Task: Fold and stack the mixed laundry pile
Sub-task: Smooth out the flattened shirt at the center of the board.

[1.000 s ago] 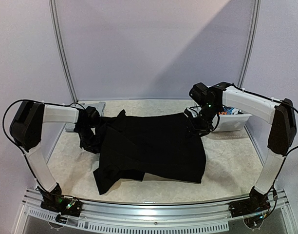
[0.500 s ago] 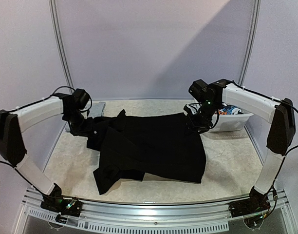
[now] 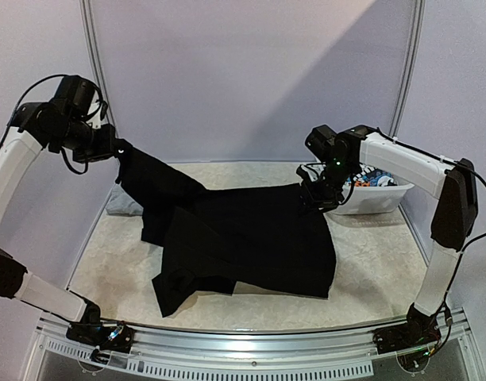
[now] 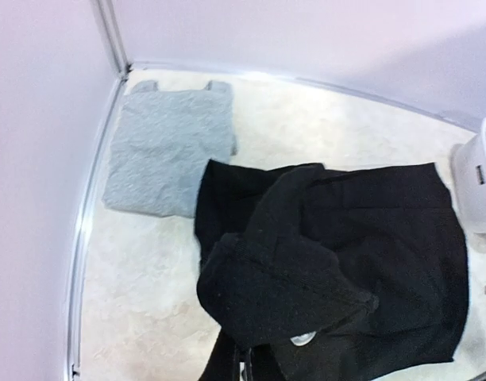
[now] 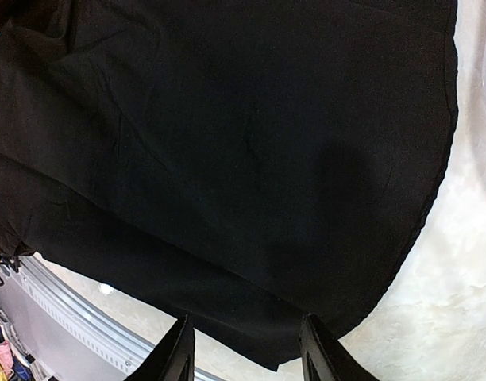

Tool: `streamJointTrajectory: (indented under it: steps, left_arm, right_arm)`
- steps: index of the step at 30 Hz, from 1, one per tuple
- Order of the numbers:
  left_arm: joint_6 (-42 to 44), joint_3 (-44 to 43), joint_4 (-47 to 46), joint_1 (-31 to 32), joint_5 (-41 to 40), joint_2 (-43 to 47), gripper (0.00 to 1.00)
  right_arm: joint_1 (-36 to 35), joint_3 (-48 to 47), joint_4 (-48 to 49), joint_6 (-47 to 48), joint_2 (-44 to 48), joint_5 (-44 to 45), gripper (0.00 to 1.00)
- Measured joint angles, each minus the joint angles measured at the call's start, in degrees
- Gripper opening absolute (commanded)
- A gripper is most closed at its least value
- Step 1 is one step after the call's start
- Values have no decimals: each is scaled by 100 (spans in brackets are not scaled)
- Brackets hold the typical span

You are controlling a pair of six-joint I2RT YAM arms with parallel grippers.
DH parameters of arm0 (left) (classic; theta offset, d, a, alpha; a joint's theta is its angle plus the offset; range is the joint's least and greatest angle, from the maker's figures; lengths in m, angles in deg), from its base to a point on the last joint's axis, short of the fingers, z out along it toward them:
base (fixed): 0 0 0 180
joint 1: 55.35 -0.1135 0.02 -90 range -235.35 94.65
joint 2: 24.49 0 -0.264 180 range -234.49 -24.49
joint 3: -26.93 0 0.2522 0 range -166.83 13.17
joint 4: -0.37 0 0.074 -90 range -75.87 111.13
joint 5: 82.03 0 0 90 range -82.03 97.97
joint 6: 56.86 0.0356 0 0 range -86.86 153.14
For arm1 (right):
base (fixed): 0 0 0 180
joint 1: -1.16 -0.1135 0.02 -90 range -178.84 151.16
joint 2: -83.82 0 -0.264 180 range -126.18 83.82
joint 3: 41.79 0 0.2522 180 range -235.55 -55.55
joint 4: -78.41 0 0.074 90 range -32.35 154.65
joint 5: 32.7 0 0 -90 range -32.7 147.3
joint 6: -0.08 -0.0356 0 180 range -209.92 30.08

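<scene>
Desk [image 3: 370, 262] w/ pale marbled top. Black long-sleeved garment [image 3: 259, 238] is the biggest thing on it, spread across the middle, w/ one sleeve held up in the air over the far left corner. White basket [image 3: 383, 197] sits at the far right edge, coloured cloth inside. Grey sleeveless top [image 4: 167, 147] lies flat in the far left corner, just beside the black one. Left fingers [image 3: 116, 151] pressed together, pinching that raised sleeve. Right fingers [image 5: 179, 353] spread apart, low over the garment's far right corner.
</scene>
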Motion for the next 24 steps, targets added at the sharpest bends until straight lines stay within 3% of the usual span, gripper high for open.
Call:
streamJointTrajectory:
  steps: [4, 9, 18, 23, 24]
  left_arm:
    - [57, -472, -70, 0, 278, -444, 0]
    - [210, -1416, -289, -31, 468, -1670, 0]
    - [358, -4666, -1134, -791, 1082, -4505, 0]
    - [-11, -4406, -2621, -1346, 1423, -4937, 4]
    - [-79, -4203, -3069, -1423, 1401, -4953, 12]
  right_arm:
    - [0, 4, 39, 0, 0, 7, 46]
    - [0, 109, 107, -33, 15, 46, 46]
    - [0, 610, 138, -321, 302, 188, 46]
    - [0, 627, 76, -560, 494, 302, 46]
    - [0, 627, 66, -599, 520, 319, 46]
